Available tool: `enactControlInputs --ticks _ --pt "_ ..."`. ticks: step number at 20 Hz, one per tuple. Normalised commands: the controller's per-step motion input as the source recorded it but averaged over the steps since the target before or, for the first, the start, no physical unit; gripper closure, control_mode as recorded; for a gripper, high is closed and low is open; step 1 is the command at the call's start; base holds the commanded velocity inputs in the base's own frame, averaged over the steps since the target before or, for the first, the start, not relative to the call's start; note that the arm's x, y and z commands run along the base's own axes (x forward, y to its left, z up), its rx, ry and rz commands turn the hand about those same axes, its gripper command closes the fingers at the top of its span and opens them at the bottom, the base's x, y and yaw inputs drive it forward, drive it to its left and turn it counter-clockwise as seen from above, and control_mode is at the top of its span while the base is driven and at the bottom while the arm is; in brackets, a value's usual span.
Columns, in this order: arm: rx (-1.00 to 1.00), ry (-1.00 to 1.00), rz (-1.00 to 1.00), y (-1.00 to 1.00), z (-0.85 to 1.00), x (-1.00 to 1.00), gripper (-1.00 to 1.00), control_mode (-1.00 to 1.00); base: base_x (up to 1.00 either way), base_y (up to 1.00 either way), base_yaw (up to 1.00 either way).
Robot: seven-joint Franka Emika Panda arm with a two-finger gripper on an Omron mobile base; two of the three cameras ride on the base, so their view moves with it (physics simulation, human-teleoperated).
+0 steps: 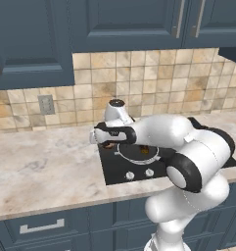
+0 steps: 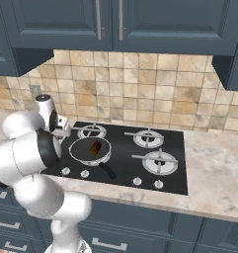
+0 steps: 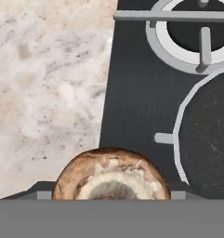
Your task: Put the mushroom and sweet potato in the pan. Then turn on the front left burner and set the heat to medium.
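Item, mushroom [image 3: 112,174]: round brown cap, glossy at the edge, with a pale tan, ragged underside turned toward my hand camera and a darker hollow at its centre. It sits right at my gripper [image 1: 108,144], between my fingers, above the left edge of the black stovetop [image 2: 125,150] where that meets the marble counter [image 1: 46,166]. My fingers stand fairly wide, about the cap's breadth; whether they actually press on it I cannot tell.

Item, sweet potato [image 2: 95,147]: short oblong chunk, orange-brown with reddish skin, lying inside the pan.

Item, pan [image 2: 81,151]: round, shallow, dark grey with a thin pale rim and straight black handle, on the front left burner, just beside my hand.
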Motion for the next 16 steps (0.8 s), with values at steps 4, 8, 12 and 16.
enactControlInputs --ticks 4,8,12,16 --pt "0.00 0.04 0.00 -0.93 0.00 0.01 1.00 -1.00 0.00 0.00 0.00" --pt "0.00 0.06 0.00 -0.78 0.00 0.04 1.00 -1.00 0.00 0.00 0.00" --pt "0.00 0.07 0.00 -0.68 0.00 0.03 1.00 -1.00 0.00 0.00 0.00" --pt "-0.01 0.08 0.00 -0.49 0.00 0.10 1.00 -1.00 0.00 0.00 0.00"
